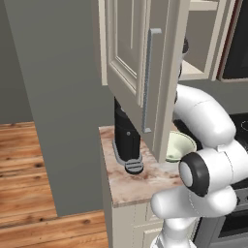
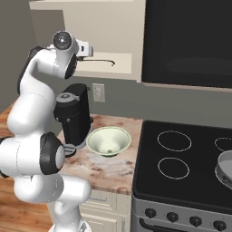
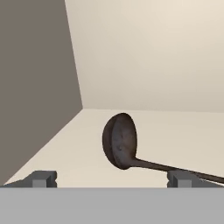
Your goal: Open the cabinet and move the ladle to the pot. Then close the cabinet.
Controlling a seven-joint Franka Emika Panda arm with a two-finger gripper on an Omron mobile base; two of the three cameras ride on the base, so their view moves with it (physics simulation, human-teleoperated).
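Observation:
The cabinet door (image 1: 133,53) hangs open toward me, its grey bar handle (image 1: 148,82) facing out. On the cream shelf (image 3: 175,127) inside lies the dark ladle (image 3: 120,141), bowl turned on its side, its thin handle running off right past my right fingertip (image 3: 181,178). My gripper (image 3: 112,179) is open, just short of the ladle's bowl, with nothing between the fingers. From the right base view the ladle (image 2: 103,60) lies on the shelf beside my raised hand. The grey pot (image 2: 225,168) sits on the stove at the far right edge.
A black coffee machine (image 2: 72,115) and a pale green bowl (image 2: 108,140) stand on the marble counter (image 2: 104,170) under the cabinet. The black stove (image 2: 181,158) lies to the right, a dark glass-fronted appliance (image 2: 190,41) above it. The open door overhangs the counter's left end.

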